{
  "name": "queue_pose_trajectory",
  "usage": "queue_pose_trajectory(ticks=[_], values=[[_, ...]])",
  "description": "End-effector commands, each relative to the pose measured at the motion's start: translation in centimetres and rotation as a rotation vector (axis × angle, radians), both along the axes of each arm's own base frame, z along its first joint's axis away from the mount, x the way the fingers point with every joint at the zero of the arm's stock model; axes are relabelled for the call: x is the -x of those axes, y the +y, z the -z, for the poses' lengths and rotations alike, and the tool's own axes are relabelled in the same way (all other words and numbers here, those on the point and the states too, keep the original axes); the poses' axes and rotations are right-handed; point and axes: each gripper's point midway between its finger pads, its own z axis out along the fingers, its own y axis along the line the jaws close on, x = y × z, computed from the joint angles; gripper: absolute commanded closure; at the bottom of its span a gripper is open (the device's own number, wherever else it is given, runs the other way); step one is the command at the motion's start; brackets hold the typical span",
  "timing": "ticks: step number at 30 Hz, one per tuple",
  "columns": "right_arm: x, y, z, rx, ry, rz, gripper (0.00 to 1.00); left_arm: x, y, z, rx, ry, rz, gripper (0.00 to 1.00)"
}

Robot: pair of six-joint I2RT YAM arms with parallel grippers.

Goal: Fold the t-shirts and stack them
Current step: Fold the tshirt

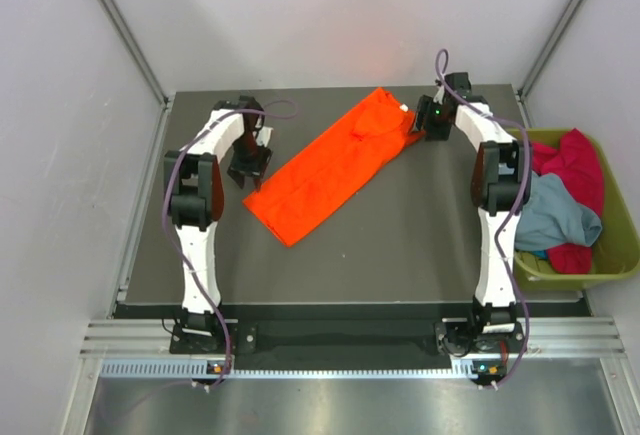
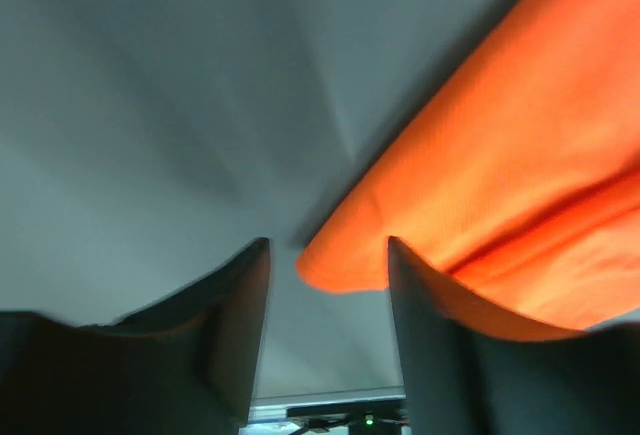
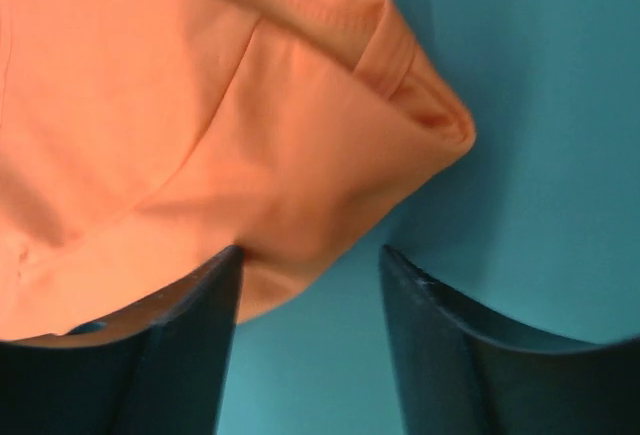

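Observation:
The bright orange t-shirt lies on the dark table as a long folded strip, running from near left to far right. My left gripper is open at its near-left corner; in the left wrist view that corner sits between the open jaws. My right gripper is open at the shirt's far-right end; in the right wrist view the collar end lies just ahead of the jaws. A magenta-red shirt and a grey-blue shirt lie in the bin.
The olive-green bin stands off the table's right edge. Grey walls enclose the table on the left, back and right. Bare dark tabletop lies in front of the orange shirt.

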Motion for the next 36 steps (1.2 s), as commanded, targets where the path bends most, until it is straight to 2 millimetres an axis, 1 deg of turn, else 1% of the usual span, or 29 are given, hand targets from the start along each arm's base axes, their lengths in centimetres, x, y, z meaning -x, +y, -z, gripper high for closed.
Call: queue_pose_trajectory(ticks=[1,3,4,5,6,7,8,9,10,12,14,15,17,18,20,21,22,24,25,26,27,28,30,31,32,33,34,35,36], values=[[-2.1,-0.6,-1.3,0.032,-0.061,0.030,0.44,0.7,-0.3,0.9,0.018,0.055,0.005,0.50],[-2.6,-0.5,-1.6,0.037,-0.079,0.034,0.54,1.0,-0.2,1.3,0.023,0.072,-0.003,0.60],[-2.8,-0.5,-1.5,0.039,-0.082,0.036,0.57,1.2,-0.2,1.5,0.032,0.079,-0.006,0.71],[-2.9,-0.4,-1.5,0.037,-0.086,0.036,0.60,1.4,-0.1,1.5,0.034,0.084,-0.009,0.75],[-3.3,-0.2,-1.9,0.036,-0.101,0.033,0.69,1.5,-0.1,1.6,0.037,0.089,-0.012,0.81],[-3.4,0.0,-1.7,0.035,-0.102,0.031,0.75,1.8,-0.1,1.7,0.040,0.099,-0.011,0.92],[-3.6,0.1,-1.7,0.033,-0.105,0.026,0.84,1.9,-0.1,1.6,0.042,0.099,-0.014,0.96],[-4.0,0.3,-2.2,0.029,-0.121,0.024,0.88,2.0,-0.1,1.7,0.041,0.102,-0.012,0.98],[-4.1,0.7,-2.0,0.023,-0.123,0.016,0.92,2.0,-0.2,1.6,0.045,0.098,-0.012,0.99],[-4.4,1.1,-2.5,0.019,-0.139,0.009,0.96,2.2,-0.3,1.4,0.055,0.101,-0.007,1.00],[-4.7,1.4,-2.3,0.015,-0.146,0.000,0.98,2.4,-0.4,1.2,0.061,0.102,-0.009,1.00],[-5.0,1.4,-2.6,0.014,-0.155,0.000,0.99,2.7,-0.4,1.2,0.065,0.110,-0.006,1.00],[-5.3,1.7,-2.4,0.009,-0.162,-0.004,0.99,3.1,-0.7,1.0,0.083,0.115,-0.003,1.00],[-5.7,1.8,-2.8,0.009,-0.176,-0.004,0.99,3.5,-0.9,1.0,0.089,0.126,0.004,1.00],[-6.2,2.0,-2.5,0.009,-0.186,-0.010,1.00,4.0,-1.2,0.4,0.101,0.126,0.011,1.00],[-6.7,2.3,-3.2,0.004,-0.209,-0.012,1.00,4.7,-1.5,0.4,0.109,0.143,0.013,1.00],[-7.0,2.4,-2.7,0.003,-0.209,-0.014,1.00,5.1,-2.0,-0.1,0.115,0.143,0.025,1.00],[-7.9,2.9,-3.5,-0.003,-0.246,-0.018,1.00,6.2,-2.5,-0.1,0.127,0.168,0.034,1.00],[-8.1,3.0,-3.1,-0.005,-0.246,-0.018,1.00,6.8,-3.2,-0.6,0.135,0.169,0.052,1.00],[-8.3,3.2,-3.1,-0.009,-0.253,-0.022,1.00,7.3,-3.7,-0.7,0.144,0.177,0.062,1.00],[-8.8,3.6,-3.7,-0.017,-0.275,-0.023,1.00,8.1,-4.2,-0.7,0.157,0.197,0.073,1.00],[-8.9,4.0,-3.2,-0.024,-0.274,-0.026,1.00,8.6,-5.2,-1.1,0.175,0.198,0.095,1.00],[-9.4,4.9,-3.4,-0.040,-0.294,-0.035,1.00,9.9,-6.0,-1.0,0.179,0.222,0.117,1.00],[-9.5,5.3,-3.0,-0.046,-0.292,-0.038,1.00,10.5,-6.8,-1.4,0.182,0.218,0.141,1.00],[-9.6,5.7,-3.1,-0.053,-0.300,-0.042,1.00,11.0,-7.3,-1.5,0.195,0.227,0.149,1.00],[-9.7,6.3,-3.1,-0.065,-0.303,-0.046,1.00,11.7,-7.5,-1.5,0.191,0.241,0.158,1.00],[-9.7,6.6,-2.7,-0.070,-0.300,-0.050,1.00,12.2,-8.0,-1.8,0.187,0.235,0.180,1.00],[-10.0,6.8,-3.0,-0.077,-0.313,-0.049,1.00,12.6,-8.1,-1.9,0.183,0.236,0.189,1.00],[-10.0,7.4,-2.6,-0.085,-0.309,-0.052,1.00,13.3,-8.2,-1.8,0.182,0.250,0.195,1.00]])
